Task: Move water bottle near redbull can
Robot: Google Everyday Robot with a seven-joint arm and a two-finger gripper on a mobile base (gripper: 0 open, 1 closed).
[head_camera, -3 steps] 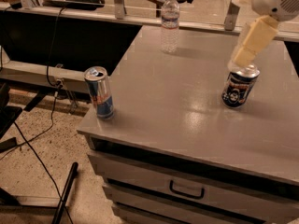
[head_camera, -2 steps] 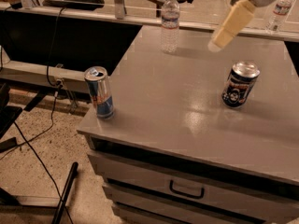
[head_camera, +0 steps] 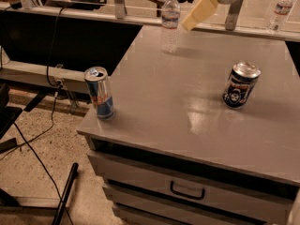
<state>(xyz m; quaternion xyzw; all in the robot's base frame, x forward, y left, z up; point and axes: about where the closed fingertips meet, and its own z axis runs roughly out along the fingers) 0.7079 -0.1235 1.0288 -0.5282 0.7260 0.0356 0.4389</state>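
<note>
Evidently the reach for the bottle is the step in hand, with no grasp made yet. The water bottle (head_camera: 170, 22) stands upright by the far edge of the desk (head_camera: 178, 111), left of that edge's middle, its white cap on and its blue-and-red band facing the camera. The pincer (head_camera: 190, 23) hangs high above the desk, to the bottle's right and nearer the camera, slanting down to the left; its tip looks close to the bottle and I cannot tell whether it touches. Whether the pincer is apart or together cannot be told from this angle, though nothing appears to be held in it. The redbull can (head_camera: 99, 93) stands upright at the front-left corner, close to the left edge and well apart from the bottle. A wider dark can (head_camera: 240, 84) stands toward the right edge, about halfway back, out of the straight line between bottle and redbull can. A second bottle (head_camera: 281, 11) stands on the ledge beyond the far-right corner and is not the one wanted. As I judge it, the next move calls for bringing the pincer around the bottle's ribbed body, low enough that the tall bottle does not tip, closing on it, then carrying it toward the front-left corner and setting it down beside the redbull can without knocking that can off the left edge.
</note>
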